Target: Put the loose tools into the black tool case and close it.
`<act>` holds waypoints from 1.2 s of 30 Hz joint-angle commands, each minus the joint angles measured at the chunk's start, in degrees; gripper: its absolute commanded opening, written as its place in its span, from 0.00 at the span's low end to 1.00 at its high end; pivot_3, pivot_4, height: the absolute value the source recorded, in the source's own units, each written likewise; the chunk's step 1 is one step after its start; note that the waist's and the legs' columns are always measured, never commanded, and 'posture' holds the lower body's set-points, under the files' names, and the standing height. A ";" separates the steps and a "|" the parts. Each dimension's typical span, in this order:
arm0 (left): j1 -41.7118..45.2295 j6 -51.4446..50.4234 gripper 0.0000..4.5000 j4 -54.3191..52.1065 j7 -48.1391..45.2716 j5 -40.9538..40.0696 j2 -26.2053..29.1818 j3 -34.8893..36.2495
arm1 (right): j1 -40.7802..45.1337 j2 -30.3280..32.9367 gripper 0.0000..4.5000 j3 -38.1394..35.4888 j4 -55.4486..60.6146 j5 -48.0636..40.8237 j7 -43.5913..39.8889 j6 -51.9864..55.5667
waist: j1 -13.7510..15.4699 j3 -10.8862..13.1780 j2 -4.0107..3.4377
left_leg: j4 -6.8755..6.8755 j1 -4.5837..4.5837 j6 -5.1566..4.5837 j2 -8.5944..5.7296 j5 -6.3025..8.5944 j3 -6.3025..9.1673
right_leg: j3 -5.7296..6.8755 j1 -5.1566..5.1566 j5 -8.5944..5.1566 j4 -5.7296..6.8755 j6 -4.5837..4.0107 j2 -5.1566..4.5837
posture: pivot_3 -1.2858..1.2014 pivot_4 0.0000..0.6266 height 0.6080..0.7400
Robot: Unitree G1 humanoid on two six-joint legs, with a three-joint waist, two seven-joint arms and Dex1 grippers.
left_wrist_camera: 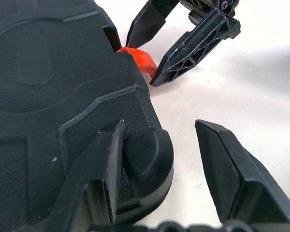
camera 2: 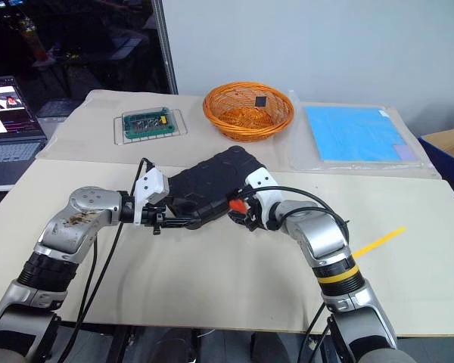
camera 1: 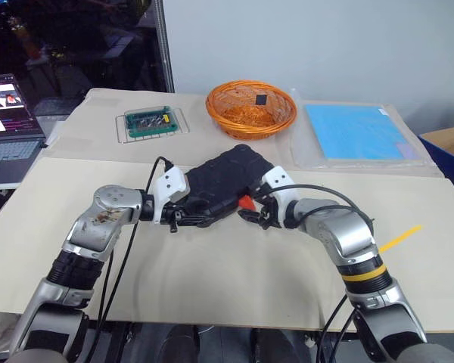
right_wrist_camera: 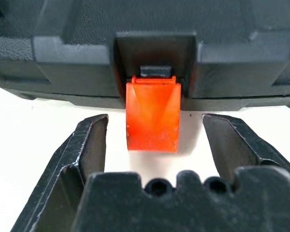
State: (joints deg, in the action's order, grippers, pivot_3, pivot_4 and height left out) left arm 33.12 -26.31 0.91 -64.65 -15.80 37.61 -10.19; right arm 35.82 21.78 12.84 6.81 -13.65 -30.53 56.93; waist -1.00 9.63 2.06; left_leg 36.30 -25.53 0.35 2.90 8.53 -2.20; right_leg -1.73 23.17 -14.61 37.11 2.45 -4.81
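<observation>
Orange wicker basket (camera 1: pixel 250 110) between green bit holder (camera 1: pixel 153 122) and blue sheet (camera 1: pixel 354 131); laptop (camera 1: pixel 7 121) off-table.

My two head eyes look forward and down over the bench (camera 1: pixel 212 280), black tool case (camera 1: pixel 227 178) mid-frame in both, my left wrist camera sits close against a case corner, right tool (left_wrist_camera: pixel 152 58) in its upper middle, my right wrist camera faces the orange latch (right_wrist_camera: pixel 152 116) close up.

Basket (camera 1: pixel 250 109) behind tool case (camera 1: pixel 227 178)

Closed black tool case (camera 1: pixel 227 181) flat on table; orange latch (right_wrist_camera: pixel 152 113) unfastened
</observation>
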 commanded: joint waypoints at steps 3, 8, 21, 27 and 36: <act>-1.12 -0.58 0.56 0.29 -0.46 1.05 0.61 -1.14 | 2.06 0.51 0.39 -0.04 0.29 0.29 -0.73 -0.22 | 0.00 0.00 0.00 | 0.00 0.00 0.00 0.00 0.00 0.00 | 0.00 0.00 0.00 -0.01 0.00 0.00 | 0.52 0.24 1.00; -0.94 -0.42 0.56 0.47 -0.56 1.14 0.54 -1.23 | 2.34 0.68 0.25 0.27 -0.41 0.77 -0.92 -0.62 | -0.02 0.00 0.00 | 0.00 0.00 0.00 0.00 0.00 0.00 | 0.00 0.00 0.00 0.00 0.00 0.00 | 0.52 0.24 1.00; -0.21 -0.23 0.56 1.68 -0.44 1.36 0.01 -1.32 | -2.90 -2.29 0.25 -1.86 2.44 1.90 -0.01 -14.14 | -0.22 0.00 0.00 | -0.02 0.00 0.00 0.00 0.00 -0.04 | -0.05 0.04 0.00 0.00 0.00 0.00 | 0.52 0.24 1.00; 0.09 -0.05 0.56 2.11 -0.47 1.60 0.08 -1.39 | -4.23 -3.66 0.25 -3.01 3.45 1.00 0.15 -15.86 | -0.50 0.00 0.00 | -0.02 0.00 0.00 0.03 0.00 -0.04 | -0.08 0.05 0.00 0.01 0.00 0.04 | 0.52 0.24 1.00; -0.21 -0.44 0.56 1.57 0.10 1.61 -0.03 -1.41 | -4.14 -3.85 0.25 -3.80 4.27 0.45 -0.10 -15.87 | -0.69 0.01 0.00 | -0.03 0.00 0.00 0.03 0.00 -0.04 | -0.09 0.06 0.00 0.01 0.00 0.04 | 0.52 0.24 1.00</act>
State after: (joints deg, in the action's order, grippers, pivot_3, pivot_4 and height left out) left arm 33.68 -26.01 1.89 -64.65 -15.59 37.56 -10.20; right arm 30.45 18.60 11.54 5.53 -11.69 -30.00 45.01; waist -1.69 9.64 2.05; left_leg 36.27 -25.52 0.35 2.93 8.53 -2.24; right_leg -1.82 23.23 -14.61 37.12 2.45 -4.77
